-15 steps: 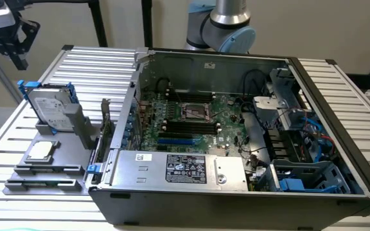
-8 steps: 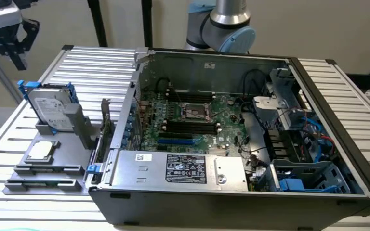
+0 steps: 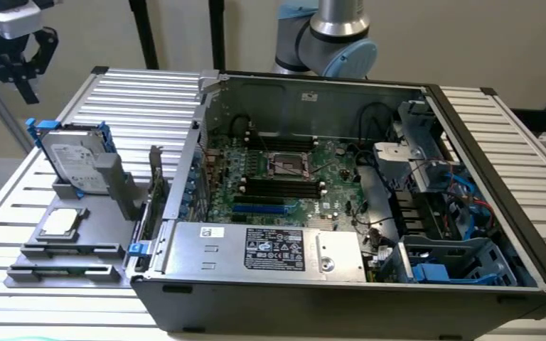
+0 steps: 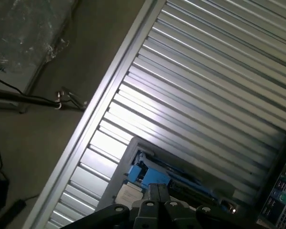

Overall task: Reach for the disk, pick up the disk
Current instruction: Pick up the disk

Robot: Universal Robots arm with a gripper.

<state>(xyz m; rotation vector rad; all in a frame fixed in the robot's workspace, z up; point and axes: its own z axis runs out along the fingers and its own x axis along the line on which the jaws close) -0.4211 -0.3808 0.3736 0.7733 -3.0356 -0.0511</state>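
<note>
The disk [image 3: 72, 162] is a silver-grey hard drive with a white label in a bright blue bracket. It stands tilted in a grey holder at the exterior view's left, beside the open computer case. My gripper [image 3: 15, 71] hangs well above the disk and further toward the exterior view's left, apart from it, shut with nothing in it. In the wrist view the blue bracket of the disk [image 4: 145, 172] shows just beyond my closed fingertips [image 4: 157, 193], on the slatted table.
The open computer case [image 3: 349, 192] takes up the middle and right of the slatted aluminium table [image 3: 140, 92]. A small square processor chip [image 3: 62, 222] lies on a grey fixture [image 3: 65, 259] in front of the disk. Cables lie on the floor [image 4: 19, 143] past the table edge.
</note>
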